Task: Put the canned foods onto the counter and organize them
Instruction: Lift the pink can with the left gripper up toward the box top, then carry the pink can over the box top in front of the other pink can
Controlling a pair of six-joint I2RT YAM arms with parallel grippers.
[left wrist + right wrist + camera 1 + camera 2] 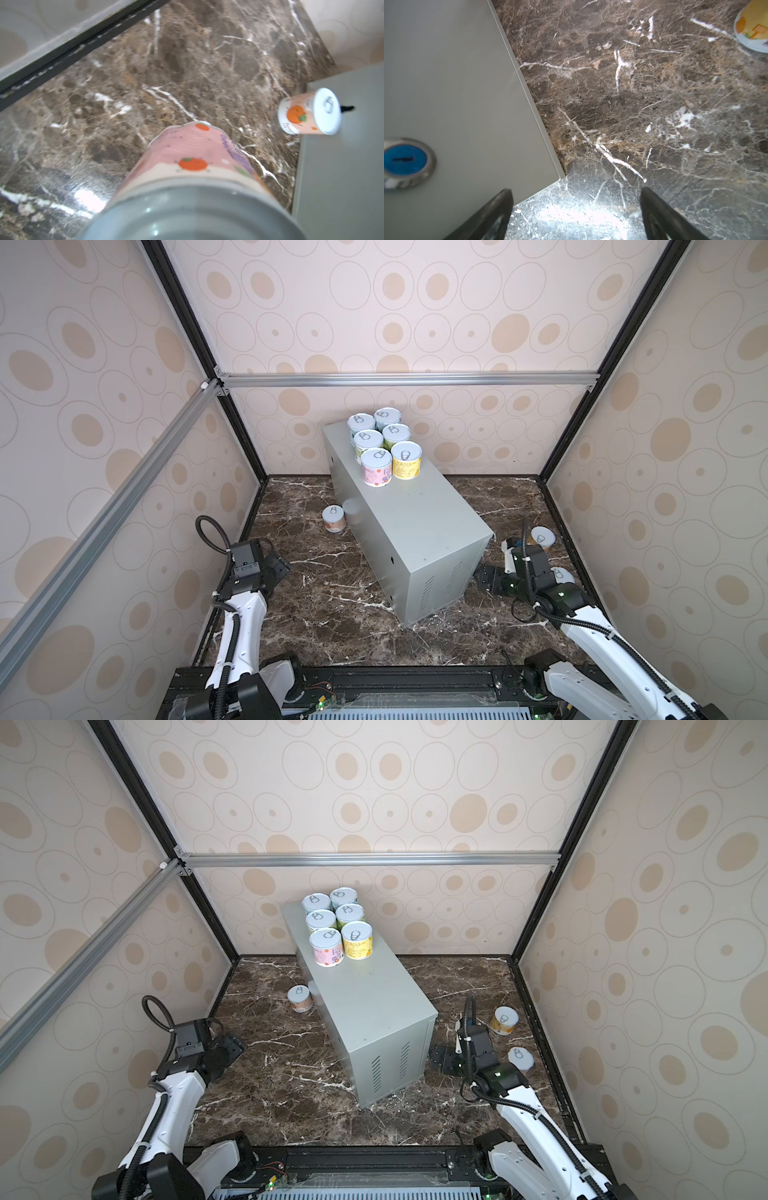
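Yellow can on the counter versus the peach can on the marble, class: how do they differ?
The yellow can stands on the counter in a block of six; the peach can stands alone on the marble. Yellow label versus peach label with an orange. Both upright, pull-tab lids.

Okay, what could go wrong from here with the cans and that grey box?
1. The left tool holds a pink can; setting it down close to the six cans packed on the counter could knock one off.
2. The open right tool sits low by the counter's near corner; swinging inward might bump it and jolt the cans.
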